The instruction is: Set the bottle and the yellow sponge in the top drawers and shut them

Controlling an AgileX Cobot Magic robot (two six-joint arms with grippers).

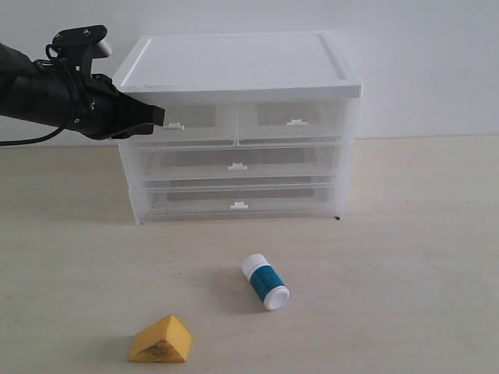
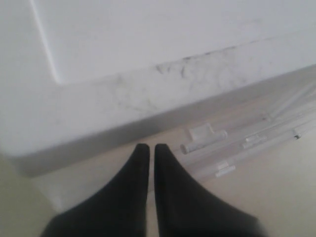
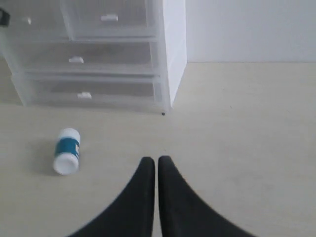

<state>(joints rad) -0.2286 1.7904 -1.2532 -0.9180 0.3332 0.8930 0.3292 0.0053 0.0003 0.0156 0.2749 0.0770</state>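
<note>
Left gripper (image 1: 158, 117) is sitting pinched shut and empty beside the white handle tab (image 1: 173, 125) on the left of the small translucent plastic top drawers (image 1: 195, 118), probably lining up to hook it open. Both drawers are sitting closed. The small white plastic bottle (image 1: 265, 282) with the teal band and the wedge-shaped yellow sponge (image 1: 161, 340) are lying on the table (image 1: 405, 257) out front. Right gripper (image 3: 156, 160) is hanging closed, holding nothing.

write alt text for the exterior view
An arm holds its tool by the handle of the top left drawer of a cabinet, all drawers closed. A bottle and a yellow sponge lie on the table in front.

1 bottle (image 1: 265, 282); 1 yellow sponge (image 1: 161, 340); 2 top drawers (image 1: 312, 118); 2 lg drawers (image 1: 195, 164).
</note>
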